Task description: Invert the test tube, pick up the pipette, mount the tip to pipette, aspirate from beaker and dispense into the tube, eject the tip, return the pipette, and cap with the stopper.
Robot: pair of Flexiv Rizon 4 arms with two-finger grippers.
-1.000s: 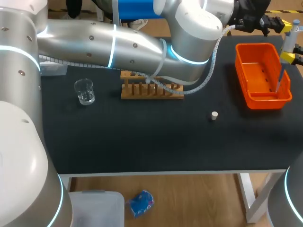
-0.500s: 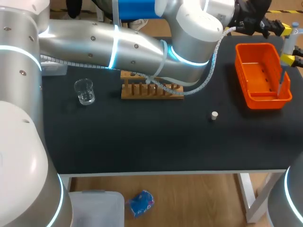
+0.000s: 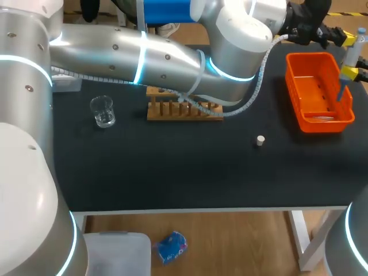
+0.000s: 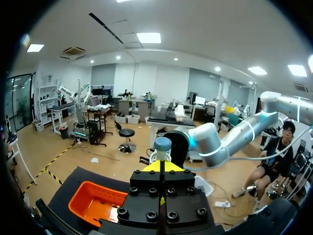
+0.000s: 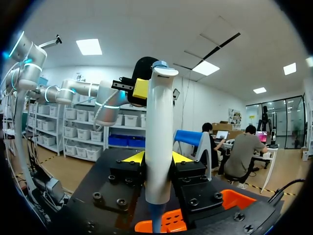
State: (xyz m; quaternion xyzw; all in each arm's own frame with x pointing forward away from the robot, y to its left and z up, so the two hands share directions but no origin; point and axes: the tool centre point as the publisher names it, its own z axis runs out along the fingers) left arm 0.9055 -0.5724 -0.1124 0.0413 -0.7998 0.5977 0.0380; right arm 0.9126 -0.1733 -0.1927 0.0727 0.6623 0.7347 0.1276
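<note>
Orange basket (image 3: pixel 292 80), upper right, holds one pale piece. The beaker (image 3: pixel 103 111), at left on the surface, holds clear liquid. The right wrist view shows the right hand (image 5: pixel 157 157) grasping the pipette (image 5: pixel 159 122). The left hand (image 4: pixel 161 167) is clenched and empty.

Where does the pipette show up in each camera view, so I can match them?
Head view: pipette at the right edge, over the orange basket.
Left wrist view: its top just ahead of the left gripper.
Right wrist view: held upright in the right gripper.
Shared landmark: the orange basket, visible in all three.
</note>
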